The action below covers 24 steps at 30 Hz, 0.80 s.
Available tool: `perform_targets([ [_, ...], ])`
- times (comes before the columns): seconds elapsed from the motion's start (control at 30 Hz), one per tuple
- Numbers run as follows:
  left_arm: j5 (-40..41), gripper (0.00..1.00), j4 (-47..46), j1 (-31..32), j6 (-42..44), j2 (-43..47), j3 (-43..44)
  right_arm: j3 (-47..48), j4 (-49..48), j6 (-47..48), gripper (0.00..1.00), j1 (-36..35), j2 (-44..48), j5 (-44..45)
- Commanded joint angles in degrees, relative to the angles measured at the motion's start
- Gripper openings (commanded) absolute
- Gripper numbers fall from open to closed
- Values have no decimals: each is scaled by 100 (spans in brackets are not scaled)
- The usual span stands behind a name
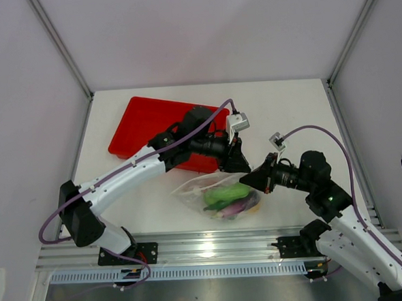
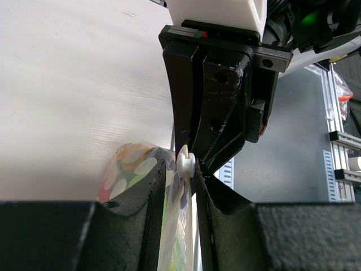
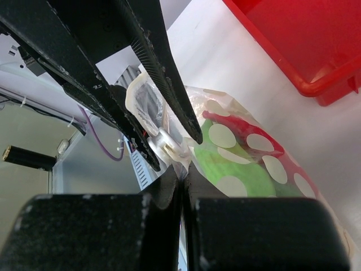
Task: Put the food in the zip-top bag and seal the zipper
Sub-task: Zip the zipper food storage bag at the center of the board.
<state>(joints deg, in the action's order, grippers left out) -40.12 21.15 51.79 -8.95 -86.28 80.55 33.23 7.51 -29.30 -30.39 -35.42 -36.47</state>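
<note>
With the food (image 1: pixel 225 195) in the bag (image 1: pixel 192 189), sealing was underway: the right gripper (image 3: pixel 183 169) was clamped on the bag's edge, and the left gripper (image 1: pixel 236 165) straddled the zipper slider (image 2: pixel 185 161), its grip impossible to tell, so the next move likely needed a steady pull across the bag's mouth.

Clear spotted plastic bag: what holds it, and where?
The right gripper pinches the top edge of the clear spotted plastic bag beside the white slider. The left gripper straddles that edge; grip uncertain.

White table (image 1: pixel 287 111) between pale walls (image 1: pixel 200 28)

High rear overhead view, two close opposed wrist views, zip-top bag (image 1: pixel 192 190) in all
</note>
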Motion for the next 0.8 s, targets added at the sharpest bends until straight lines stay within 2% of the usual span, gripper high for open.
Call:
perform_targets([
  [0.0,-31,29,-14,50,104,-3,22,289,-153,56,0,-54,26,17],
  [0.17,-128,20,-84,50,60,-47,39,307,-153,73,0,-72,-18,26],
  [0.2,-137,13,-84,50,51,-38,31,307,-144,73,0,-72,-26,26],
  [0.3,-216,1,-111,42,8,-20,22,307,-136,91,0,-90,-35,26],
  [0.47,-443,1,-137,-2,-54,-38,-92,315,-153,47,0,-107,70,105],
  [0.53,-707,1,-259,-72,-177,-29,-224,324,-127,21,0,-107,184,367],
  [0.77,-716,1,-137,-134,-19,102,-548,131,-92,-102,0,-107,747,1080],
])
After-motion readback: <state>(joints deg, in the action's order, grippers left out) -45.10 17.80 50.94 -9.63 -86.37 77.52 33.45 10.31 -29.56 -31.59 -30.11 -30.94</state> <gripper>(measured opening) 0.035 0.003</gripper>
